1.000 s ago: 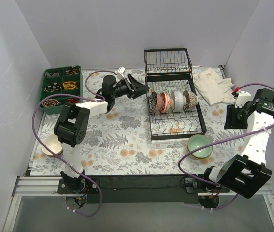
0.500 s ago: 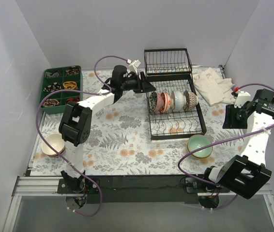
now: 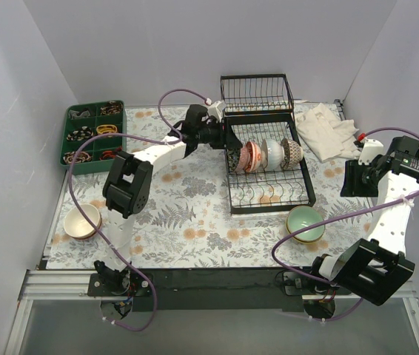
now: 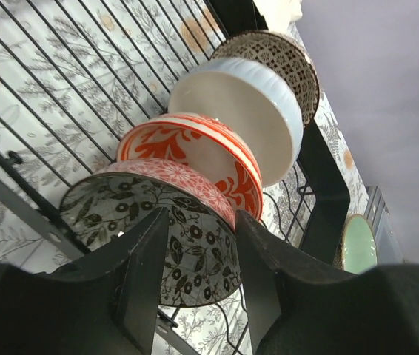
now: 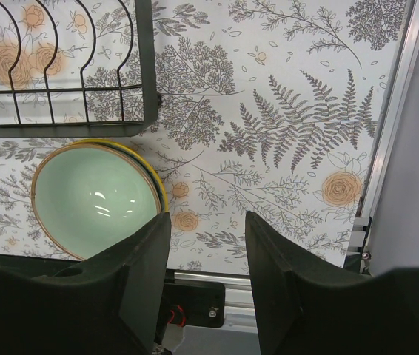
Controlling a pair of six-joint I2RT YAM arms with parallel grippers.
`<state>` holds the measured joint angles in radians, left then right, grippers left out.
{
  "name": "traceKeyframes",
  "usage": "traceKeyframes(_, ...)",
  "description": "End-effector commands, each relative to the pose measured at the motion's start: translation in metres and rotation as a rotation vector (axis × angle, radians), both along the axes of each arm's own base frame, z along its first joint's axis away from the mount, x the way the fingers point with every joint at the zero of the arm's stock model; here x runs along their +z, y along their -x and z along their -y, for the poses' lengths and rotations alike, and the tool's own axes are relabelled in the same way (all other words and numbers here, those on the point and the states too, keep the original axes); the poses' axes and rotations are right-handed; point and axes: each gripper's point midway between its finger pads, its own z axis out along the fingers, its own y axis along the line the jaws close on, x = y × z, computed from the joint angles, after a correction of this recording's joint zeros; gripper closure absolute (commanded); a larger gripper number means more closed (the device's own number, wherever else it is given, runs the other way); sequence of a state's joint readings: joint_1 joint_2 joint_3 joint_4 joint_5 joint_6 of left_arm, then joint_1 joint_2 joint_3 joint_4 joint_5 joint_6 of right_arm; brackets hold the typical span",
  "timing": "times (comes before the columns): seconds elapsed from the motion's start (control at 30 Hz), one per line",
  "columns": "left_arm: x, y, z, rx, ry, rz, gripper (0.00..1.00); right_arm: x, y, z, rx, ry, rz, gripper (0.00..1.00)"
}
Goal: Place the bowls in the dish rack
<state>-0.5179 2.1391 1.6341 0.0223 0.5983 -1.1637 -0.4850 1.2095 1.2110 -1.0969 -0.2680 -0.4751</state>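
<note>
- Swinging right since the earlier frame, the left jaws (image 3: 228, 140) have come a little lower at the rack's (image 3: 269, 194) left edge; the right arm has kept its place.
- Top view: four bowls stand on edge in a row between the rack's prongs: black floral bowl (image 3: 234, 155), red bowl (image 3: 250, 157), white bowl (image 3: 271, 154), brown bowl (image 3: 292, 151). A green bowl (image 3: 305, 222) sits on the worktop just before the rack, and a cream bowl (image 3: 81, 220) lies far left. The right jaws (image 3: 352, 181) hover right of the rack.
- Left wrist: the left jaws (image 4: 200, 218) stand apart, released, over the black floral bowl's (image 4: 158, 237) rim. Touch cannot be told.
- Right wrist: the right jaws (image 5: 206, 218) are released above the worktop, with the green bowl (image 5: 95, 200) to their left, beside the rack's corner (image 5: 146, 74).
</note>
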Motion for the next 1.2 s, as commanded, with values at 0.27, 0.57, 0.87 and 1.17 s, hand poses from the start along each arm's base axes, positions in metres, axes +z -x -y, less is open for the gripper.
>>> traceKeyframes(0.27, -0.006, 0.008, 0.016, 0.002, -0.026, -0.045, 0.76, 0.004, 0.002, -0.001, -0.002, 0.016, 0.039, 0.46)
traceKeyframes(0.57, 0.003, 0.019, 0.001, 0.008, 0.002, -0.115, 1.0, 0.002, 0.0, 0.0, -0.002, 0.01, 0.033, 0.46)
traceKeyframes(0.87, 0.023, 0.044, -0.01, -0.02, 0.29, -0.312, 1.0, 0.001, 0.0, 0.001, -0.007, 0.013, 0.024, 0.46)
traceKeyframes(1.17, 0.015, 0.061, -0.012, -0.035, 0.419, -0.413, 1.0, 0.0, -0.001, 0.002, -0.013, 0.011, 0.016, 0.46)
